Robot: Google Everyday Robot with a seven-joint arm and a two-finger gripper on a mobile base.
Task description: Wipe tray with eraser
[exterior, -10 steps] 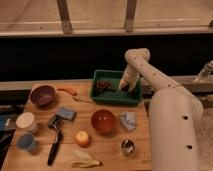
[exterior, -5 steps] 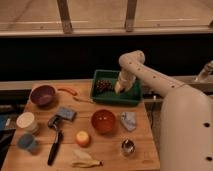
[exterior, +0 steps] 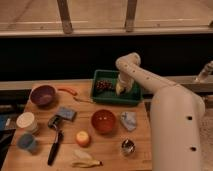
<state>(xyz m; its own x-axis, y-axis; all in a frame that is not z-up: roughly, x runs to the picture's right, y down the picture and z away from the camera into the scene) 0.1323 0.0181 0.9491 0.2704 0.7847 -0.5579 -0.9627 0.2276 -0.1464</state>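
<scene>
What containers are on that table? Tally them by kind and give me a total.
Bowls: 2, purple bowl, red bowl
Cups: 3, white cup, blue cup, metal cup
Trays: 1, green tray, with the gripper inside it
Total: 6

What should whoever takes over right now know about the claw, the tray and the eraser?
Claw: down inside the green tray, in its right half.
Eraser: hidden; possibly at the claw tip, cannot confirm.
Dark reddish cluster lies in the tray's left half, beside the claw.
Done: claw placed in tray.
Left: confirm eraser contact, wipe the tray floor, probably working around the cluster.
</scene>
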